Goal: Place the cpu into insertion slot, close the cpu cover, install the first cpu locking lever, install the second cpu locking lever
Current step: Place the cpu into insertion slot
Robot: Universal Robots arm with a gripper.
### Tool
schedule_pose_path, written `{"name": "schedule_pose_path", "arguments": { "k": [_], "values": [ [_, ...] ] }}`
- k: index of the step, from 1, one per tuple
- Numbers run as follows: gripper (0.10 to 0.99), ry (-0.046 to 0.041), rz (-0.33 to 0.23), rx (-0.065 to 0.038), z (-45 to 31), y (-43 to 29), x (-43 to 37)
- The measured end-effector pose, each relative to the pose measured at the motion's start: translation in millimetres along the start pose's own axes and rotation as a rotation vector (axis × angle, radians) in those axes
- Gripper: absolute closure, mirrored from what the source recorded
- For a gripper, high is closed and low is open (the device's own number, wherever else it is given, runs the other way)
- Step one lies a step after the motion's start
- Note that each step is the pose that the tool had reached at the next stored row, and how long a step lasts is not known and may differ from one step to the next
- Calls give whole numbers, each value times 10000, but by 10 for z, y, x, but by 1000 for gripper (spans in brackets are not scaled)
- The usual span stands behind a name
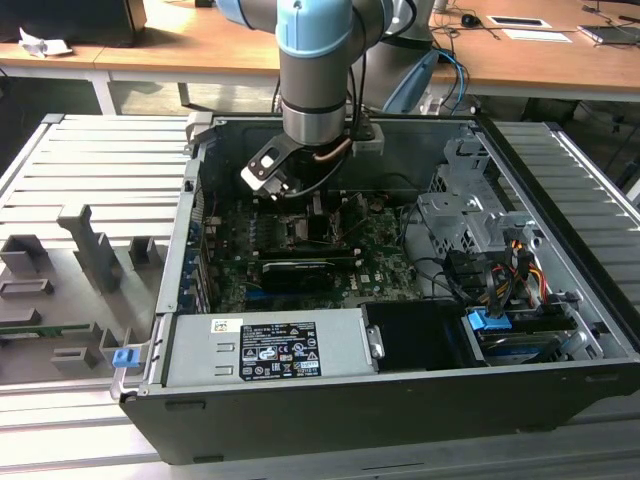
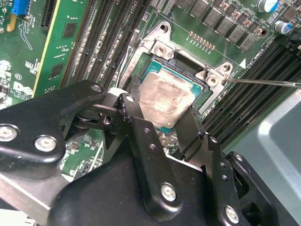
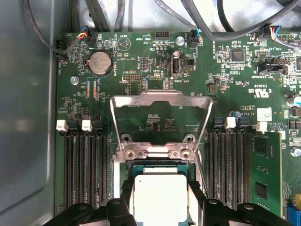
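One arm (image 1: 315, 70) hung down into an open computer case (image 1: 330, 420) on a ribbed grey counter (image 1: 90, 160). A power supply (image 1: 265, 350) lay along the case's near wall, with a drive cage (image 1: 465, 215) toward the exterior view's right. The gripper (image 3: 161, 200) sat low over the green motherboard (image 3: 155, 61), its fingers (image 2: 136, 122) set narrow against two opposite edges of the cpu (image 2: 167, 99), holding it. In both wrist views the cpu, silvery top up, sat within the insertion slot (image 2: 187, 62), inside its metal rim; whether it was fully seated could not be told. The cpu cover (image 3: 160, 97) stood swung open on its hinge, lying back over the board just beside the slot, with bare board showing through its cut-out centre. Black memory slots (image 3: 84, 160) flanked the slot on both sides, with one green memory stick (image 3: 265, 179) fitted. A thin metal rod (image 2: 263, 82) ran out from one slot corner. A round coin battery (image 3: 99, 63) sat beyond the cover.
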State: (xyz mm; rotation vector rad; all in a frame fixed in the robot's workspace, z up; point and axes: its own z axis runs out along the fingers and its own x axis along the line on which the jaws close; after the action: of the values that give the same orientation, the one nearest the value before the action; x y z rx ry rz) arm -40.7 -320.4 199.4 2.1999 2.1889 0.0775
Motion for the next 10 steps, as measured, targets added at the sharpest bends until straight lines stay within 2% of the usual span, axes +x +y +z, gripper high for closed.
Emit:
{"name": "schedule_pose_path", "arguments": {
  "k": [10],
  "values": [
    [537,7,2,-4,8,-1,2]
  ]
}}
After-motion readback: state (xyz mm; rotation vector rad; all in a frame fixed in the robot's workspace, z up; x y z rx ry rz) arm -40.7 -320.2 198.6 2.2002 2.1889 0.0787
